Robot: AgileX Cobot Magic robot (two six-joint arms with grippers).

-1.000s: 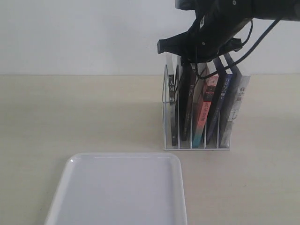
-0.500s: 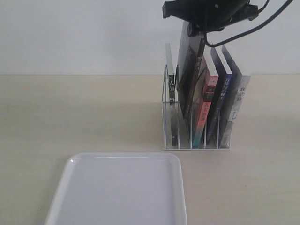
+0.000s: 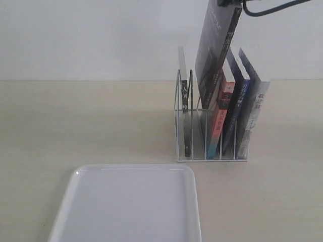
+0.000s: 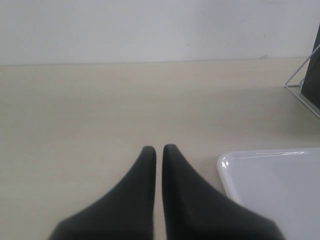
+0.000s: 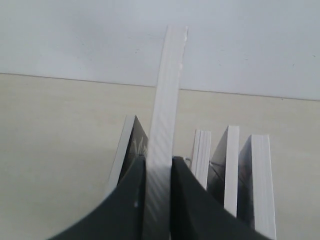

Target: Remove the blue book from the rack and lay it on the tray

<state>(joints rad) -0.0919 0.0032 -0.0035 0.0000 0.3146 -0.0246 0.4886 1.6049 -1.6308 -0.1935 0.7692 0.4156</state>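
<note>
A dark grey book [image 3: 217, 50], with a dark spine and pale lettering, hangs tilted above the white wire rack [image 3: 177, 108]. Its lower end is still between the rack's upper wires. My right gripper [image 3: 228, 3] is shut on the book's top at the upper frame edge. In the right wrist view that gripper [image 5: 159, 159] clamps the book's white page edge [image 5: 167, 90]. The white tray [image 3: 128, 201] lies flat in front of the rack. My left gripper [image 4: 158, 148] is shut on nothing, held up above the table, out of the exterior view.
Still in the rack are a thin dark book [image 3: 186, 111], a red-and-teal-spined book [image 3: 217, 123], a blue-spined book [image 3: 238, 108] and a pale grey-white book [image 3: 256, 113]. A white wall stands behind the table.
My right gripper has risen, drawing the book up out of its slot. The gripper body has left the top of the exterior view. The other books have stayed put.
</note>
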